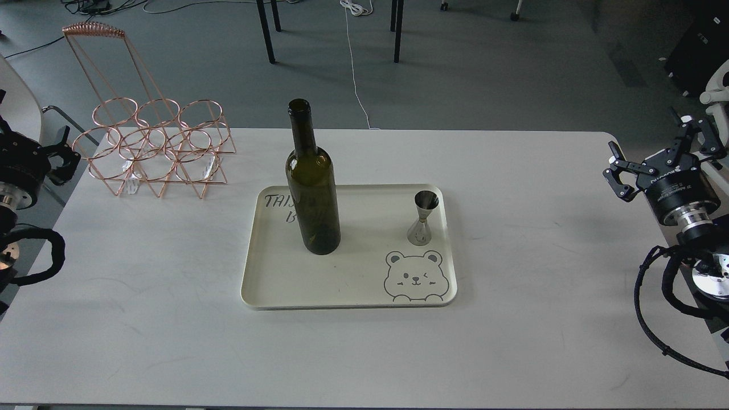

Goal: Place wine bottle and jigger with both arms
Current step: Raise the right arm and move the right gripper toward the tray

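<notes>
The dark green wine bottle [312, 188] stands upright on the left half of a cream tray [347, 293]. The small steel jigger [423, 218] stands upright near the tray's right rim, above a printed bear face. My left gripper [64, 152] hangs at the table's far left edge, well away from the bottle, and its fingers look spread with nothing between them. My right gripper [655, 149] hovers off the table's right edge, open wide and empty, far from the jigger.
A copper wire bottle rack [156, 154] with a tall handle stands at the white table's [512, 341] back left corner. Black cabling loops from both wrists near the table's sides. Chair legs and floor cables lie beyond the far edge.
</notes>
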